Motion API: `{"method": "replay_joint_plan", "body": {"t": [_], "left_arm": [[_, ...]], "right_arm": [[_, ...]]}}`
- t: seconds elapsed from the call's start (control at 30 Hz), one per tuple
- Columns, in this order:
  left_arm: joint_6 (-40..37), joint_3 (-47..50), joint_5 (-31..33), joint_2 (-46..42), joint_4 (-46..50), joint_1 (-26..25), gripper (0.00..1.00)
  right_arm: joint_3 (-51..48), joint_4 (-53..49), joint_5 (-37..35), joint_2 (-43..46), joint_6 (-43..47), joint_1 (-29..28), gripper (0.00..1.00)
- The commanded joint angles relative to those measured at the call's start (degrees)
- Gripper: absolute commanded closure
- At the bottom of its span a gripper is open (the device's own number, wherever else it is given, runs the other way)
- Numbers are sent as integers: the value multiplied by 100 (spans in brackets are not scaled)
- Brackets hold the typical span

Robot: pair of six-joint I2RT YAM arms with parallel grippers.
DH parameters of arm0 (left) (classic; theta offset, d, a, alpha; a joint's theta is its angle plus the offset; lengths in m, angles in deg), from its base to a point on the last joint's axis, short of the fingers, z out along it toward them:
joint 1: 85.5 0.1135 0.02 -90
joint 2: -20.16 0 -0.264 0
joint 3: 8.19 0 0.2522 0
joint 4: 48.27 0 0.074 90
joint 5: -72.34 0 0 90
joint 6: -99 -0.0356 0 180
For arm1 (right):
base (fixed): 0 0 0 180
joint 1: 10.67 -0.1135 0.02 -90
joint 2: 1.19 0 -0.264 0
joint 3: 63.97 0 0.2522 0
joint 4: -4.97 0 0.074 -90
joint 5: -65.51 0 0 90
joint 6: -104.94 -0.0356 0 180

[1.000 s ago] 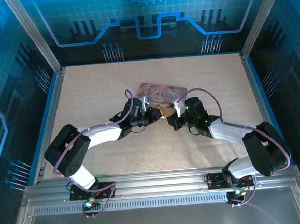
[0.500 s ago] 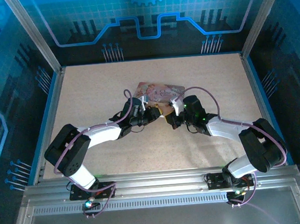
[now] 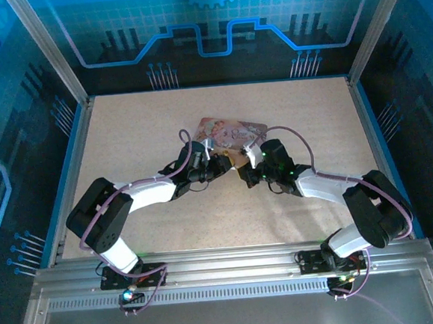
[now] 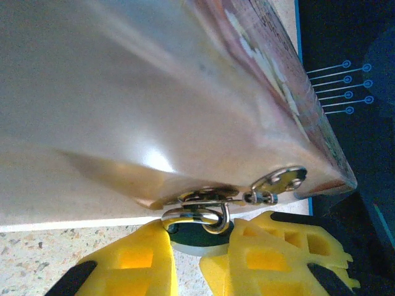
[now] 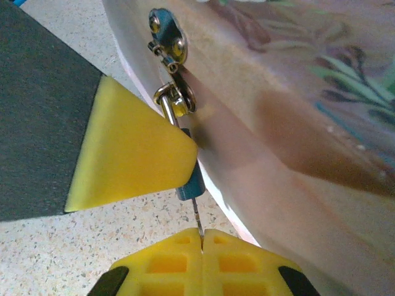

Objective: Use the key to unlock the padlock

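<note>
The small padlock (image 4: pixel 195 242), dark blue with a thin metal shackle, hangs from the hasp on the pink tin (image 4: pixel 154 92). My left gripper (image 4: pixel 200 229) is shut on its body from both sides. In the right wrist view the padlock (image 5: pixel 191 182) pokes out below the left gripper's yellow finger (image 5: pixel 129 154). The thin key (image 5: pixel 197 217) runs from the padlock's underside down into my right gripper (image 5: pixel 202 235), which is shut on it. From above, the left gripper (image 3: pixel 222 162) and right gripper (image 3: pixel 244 173) meet at the near edge of the tin (image 3: pixel 233 133).
The tin's hinged metal latch plate (image 5: pixel 166 28) hangs just above the padlock. The speckled table (image 3: pixel 139 130) is walled by a blue frame (image 3: pixel 72 154) on the left, right and far sides.
My right gripper has barely moved. The left arm has barely moved.
</note>
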Motion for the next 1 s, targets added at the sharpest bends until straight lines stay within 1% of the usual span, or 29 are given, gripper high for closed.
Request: {"method": "replay_joint_plan", "body": {"t": [0.0, 0.03, 0.07, 0.17, 0.2, 0.3, 0.5, 0.63, 0.77, 0.87, 0.97], "left_arm": [[-124, -37, -713, 185, 440, -282, 94], [-113, -26, -713, 194, 436, -282, 94], [-109, -26, -721, 194, 432, -281, 94], [-116, -30, -737, 179, 431, -289, 94], [-111, -21, -740, 168, 431, -290, 94], [-112, -27, -757, 176, 421, -287, 94], [-94, -31, -836, 141, 423, -294, 94], [-120, -42, -890, 141, 512, -296, 94], [-195, -57, -783, 192, 651, -297, 94], [-118, -6, -715, 241, 484, -290, 94], [-22, -56, -819, 303, 350, -288, 94]], "right_arm": [[465, 2223, 833, 135, -277, -166, 100], [414, 2465, 928, 92, -450, -123, 100], [419, 2497, 926, 71, -459, -119, 100], [668, 1741, 580, 92, 112, -256, 100], [685, 1744, 599, 102, 115, -237, 100], [599, 2274, 977, 50, -316, -83, 100], [597, 2433, 987, -17, -389, -45, 100], [723, 2230, 959, 71, -223, -31, 100], [798, 2070, 1078, 225, -173, -32, 100], [654, 2118, 1131, 345, -336, -31, 100], [426, 2191, 1080, 431, -451, -113, 100]]}}
